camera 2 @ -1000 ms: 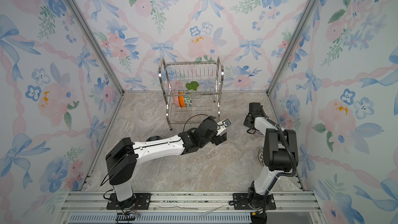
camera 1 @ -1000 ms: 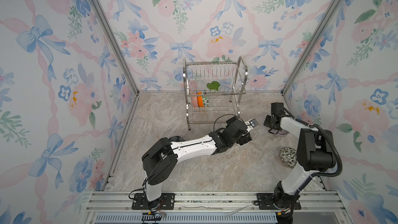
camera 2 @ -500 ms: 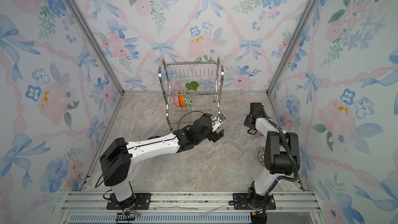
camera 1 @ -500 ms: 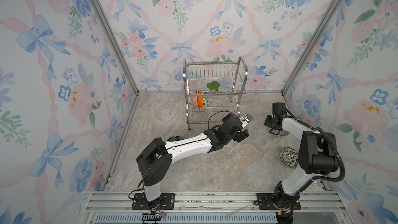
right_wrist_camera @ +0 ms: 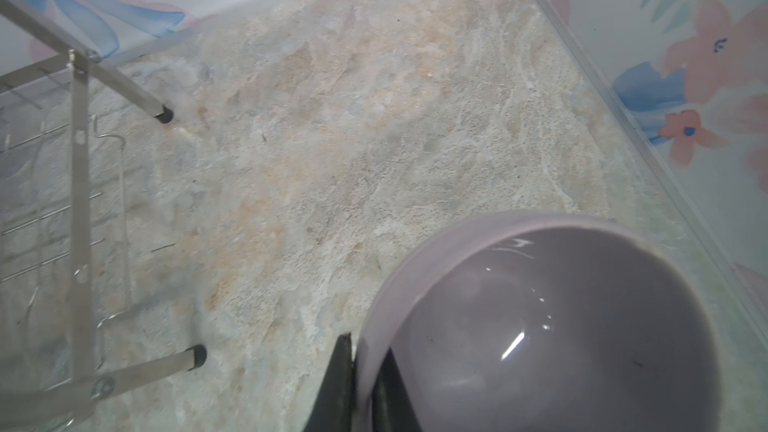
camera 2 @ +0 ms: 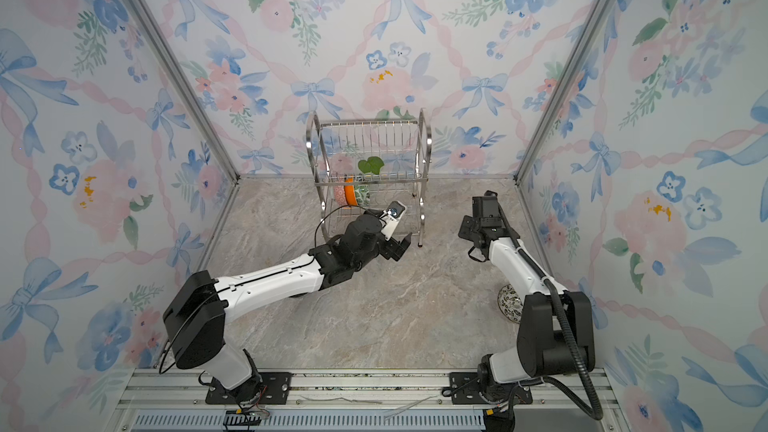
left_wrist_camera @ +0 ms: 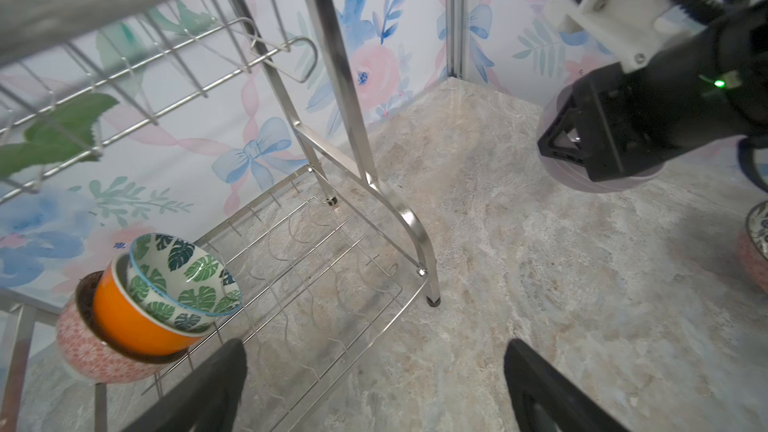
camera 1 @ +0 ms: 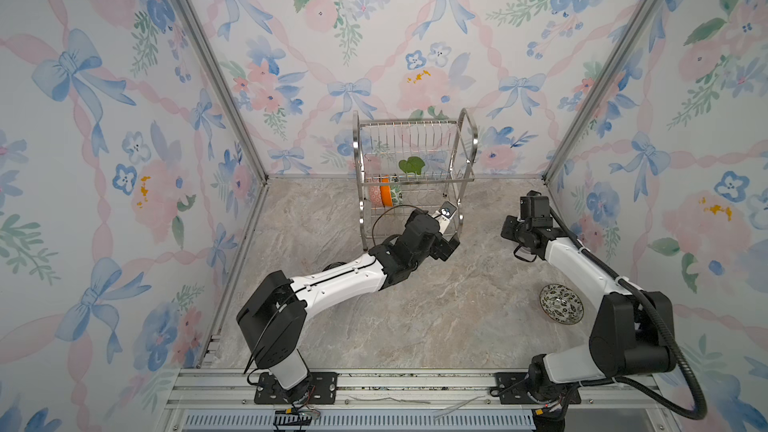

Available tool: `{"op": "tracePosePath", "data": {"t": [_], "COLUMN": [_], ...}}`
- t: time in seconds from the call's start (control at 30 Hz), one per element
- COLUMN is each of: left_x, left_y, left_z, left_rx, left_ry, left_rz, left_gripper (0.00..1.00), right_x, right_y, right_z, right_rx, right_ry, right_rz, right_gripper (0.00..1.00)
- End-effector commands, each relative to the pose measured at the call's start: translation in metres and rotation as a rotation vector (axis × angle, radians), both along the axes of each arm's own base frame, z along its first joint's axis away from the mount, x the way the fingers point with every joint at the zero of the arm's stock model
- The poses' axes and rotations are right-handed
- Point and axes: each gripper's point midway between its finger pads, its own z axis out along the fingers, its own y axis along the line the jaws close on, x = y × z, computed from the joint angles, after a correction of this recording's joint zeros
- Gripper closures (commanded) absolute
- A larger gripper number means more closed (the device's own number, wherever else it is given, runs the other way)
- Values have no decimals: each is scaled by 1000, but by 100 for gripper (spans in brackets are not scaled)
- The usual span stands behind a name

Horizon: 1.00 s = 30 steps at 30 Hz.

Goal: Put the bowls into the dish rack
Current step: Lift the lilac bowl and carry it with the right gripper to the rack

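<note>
The rack (camera 1: 356,147) stands at 12 o'clock on the table (camera 1: 436,317), close to the back wall in both top views (camera 2: 309,147). At the 9 o'clock end of its lower tier three bowls lie nested and tilted. The pink bowl (left_wrist_camera: 83,353) is outermost, the orange bowl (left_wrist_camera: 129,322) sits in it, and the leaf bowl (left_wrist_camera: 183,280) sits in that. Their mouths turn toward the 3 o'clock end. In a top view they show as one tight cluster with the orange bowl (camera 1: 385,198) in the middle.

The left hand (camera 1: 449,245) reaches in from 7 o'clock and sits just beside the rack's leg at the rack's 5 o'clock corner, as both top views (camera 2: 401,245) show. In the left wrist view its fingers (left_wrist_camera: 224,371) stand wide apart with nothing between them, and the lower tier lies just ahead of them.

The right hand (camera 1: 513,231) is at 2 o'clock on the table, well apart from the rack on its 3 o'clock side. It is clamped on the rim of the lilac bowl (right_wrist_camera: 540,326), with one finger outside the wall and one inside, as the right wrist view (right_wrist_camera: 363,367) shows. From the left wrist view the lilac bowl (left_wrist_camera: 606,187) shows behind and below the right hand (left_wrist_camera: 602,126), low over the table. It does not touch the table.

The floral bowl (camera 1: 561,303) sits mouth up on the table at 4 o'clock, just beside the right arm. The arm covers part of the bowl in a top view (camera 2: 508,301).
</note>
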Motion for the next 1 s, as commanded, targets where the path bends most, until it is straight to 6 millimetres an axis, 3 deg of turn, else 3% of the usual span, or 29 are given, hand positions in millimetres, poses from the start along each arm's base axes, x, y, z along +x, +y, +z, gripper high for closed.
{"op": "tracePosePath", "data": {"t": [0.0, 0.37, 0.5, 0.63, 0.77, 0.97], "left_x": [9, 32, 41, 52, 63, 75], "left_y": [29, 135, 182, 216, 231, 222], "left_z": [15, 4, -14, -38, -54, -72], "left_rx": [-89, -258, -354, -394, -415, -419], "left_ry": [0, 73, 126, 180, 229, 298], "left_rz": [91, 351, 484, 549, 585, 549], "left_gripper": [2, 2, 2, 2, 3, 6], "right_x": [-14, -58, -71, -82, -86, -75], "right_y": [35, 117, 155, 194, 221, 239], "right_z": [20, 66, 73, 80, 87, 85], "right_rx": [14, 56, 98, 131, 191, 224], "right_ry": [-51, -216, -269, -328, -381, -390], "right_rz": [122, 358, 462, 577, 649, 670], "right_gripper": [100, 100, 100, 100, 100, 100]}}
